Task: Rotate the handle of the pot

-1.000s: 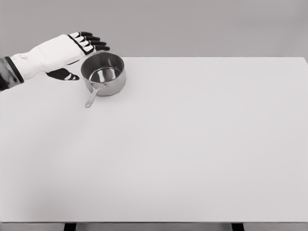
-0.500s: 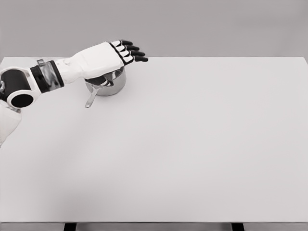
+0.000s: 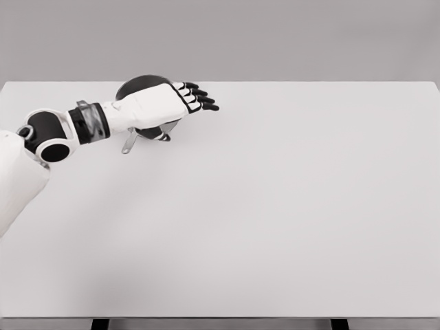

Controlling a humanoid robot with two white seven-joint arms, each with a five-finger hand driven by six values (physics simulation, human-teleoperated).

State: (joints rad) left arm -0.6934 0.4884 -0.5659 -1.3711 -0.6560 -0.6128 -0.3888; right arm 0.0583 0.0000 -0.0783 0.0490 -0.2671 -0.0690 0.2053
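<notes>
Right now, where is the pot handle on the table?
In the head view, the pot handle is at the table's far left, pointing toward the near-left from the pot, just below the left hand that covers the pot.

Showing a white left hand (image 3: 155, 104) with black fingers (image 3: 199, 100), a silvery-grey pot (image 3: 141, 86), a white desk (image 3: 275, 206).

On the white tabletop (image 3: 275, 206), a metal pot (image 3: 141, 86) stands near the far left corner. The left robot hand (image 3: 161, 104) reaches in from the left and lies across the front of the pot, hiding most of it, with its dark fingers (image 3: 201, 100) stretched out flat to the right past the rim. The pot's handle (image 3: 130, 141) sticks out below the wrist, pointing toward the near left. Whether the palm touches the pot cannot be told.
</notes>
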